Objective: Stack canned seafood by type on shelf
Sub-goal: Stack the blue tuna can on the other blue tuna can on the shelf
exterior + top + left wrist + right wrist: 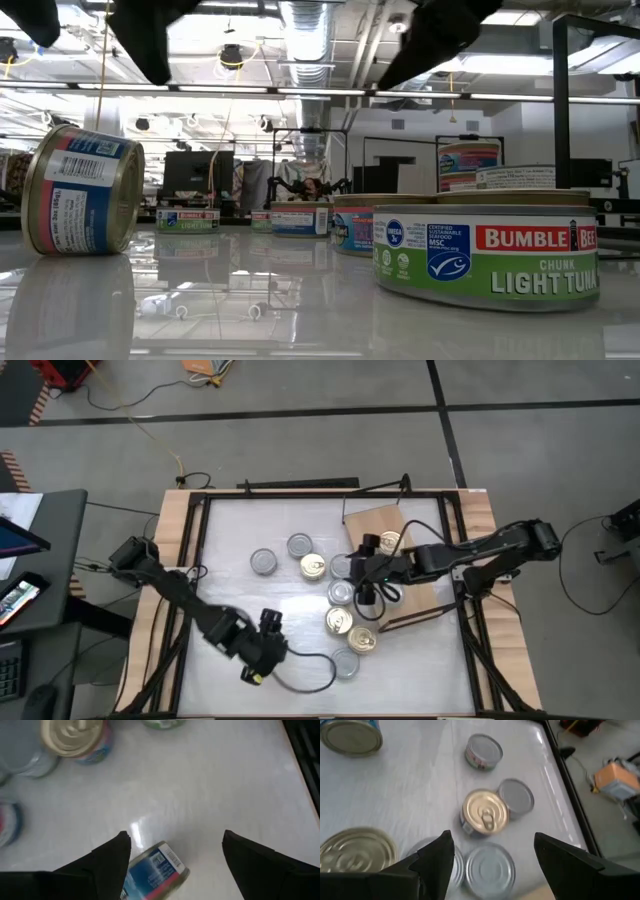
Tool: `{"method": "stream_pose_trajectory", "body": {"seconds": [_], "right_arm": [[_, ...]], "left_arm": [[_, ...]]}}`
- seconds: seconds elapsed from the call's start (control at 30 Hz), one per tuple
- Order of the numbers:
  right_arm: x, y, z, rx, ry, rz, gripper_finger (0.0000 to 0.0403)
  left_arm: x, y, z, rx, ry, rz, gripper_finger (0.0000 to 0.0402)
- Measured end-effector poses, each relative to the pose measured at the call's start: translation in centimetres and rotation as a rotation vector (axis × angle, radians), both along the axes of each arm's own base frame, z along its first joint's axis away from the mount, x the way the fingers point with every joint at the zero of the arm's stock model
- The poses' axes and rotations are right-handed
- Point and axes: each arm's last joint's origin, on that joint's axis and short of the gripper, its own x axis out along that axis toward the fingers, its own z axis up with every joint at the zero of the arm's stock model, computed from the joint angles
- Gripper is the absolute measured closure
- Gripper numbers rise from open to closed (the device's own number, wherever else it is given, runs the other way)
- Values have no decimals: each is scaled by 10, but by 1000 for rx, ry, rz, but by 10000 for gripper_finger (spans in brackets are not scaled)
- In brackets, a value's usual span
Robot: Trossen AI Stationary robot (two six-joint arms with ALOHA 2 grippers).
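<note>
A tin with a blue and red label (156,874) lies on its side on the white table, resting on its curved wall (80,190). My left gripper (175,840) hangs open above it near the table's front left (262,652), its fingers clear of the tin. Several gold-lidded and silver-lidded tins (341,593) stand in a cluster at mid-table. My right gripper (492,840) hovers open over this cluster (362,575), above a silver-lidded tin (485,813). The brown shelf (415,585) lies at the far right with one gold-lidded tin (388,542) on it.
A green-labelled tuna tin (490,255) stands closest to the low camera. Two silver tins (263,562) stand apart toward the far left of the cluster. A black frame (200,510) runs along the table's edges. A cable loop (310,680) lies on the table by the left gripper.
</note>
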Motion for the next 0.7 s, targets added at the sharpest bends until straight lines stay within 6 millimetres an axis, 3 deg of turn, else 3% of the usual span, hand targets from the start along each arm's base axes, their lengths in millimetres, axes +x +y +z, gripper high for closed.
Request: {"method": "stream_pose_trajectory", "body": {"seconds": [0.23,0.53,0.7], "right_arm": [[-20,-1,14,64,-7,-49,97],[-17,11,12,73,-27,-14,97],[-15,18,10,73,-35,5,97]], "left_arm": [[15,31,-3,-41,117,-167,95],[17,33,-3,97,77,-378,95],[29,33,-23,48,155,-401,95]]}}
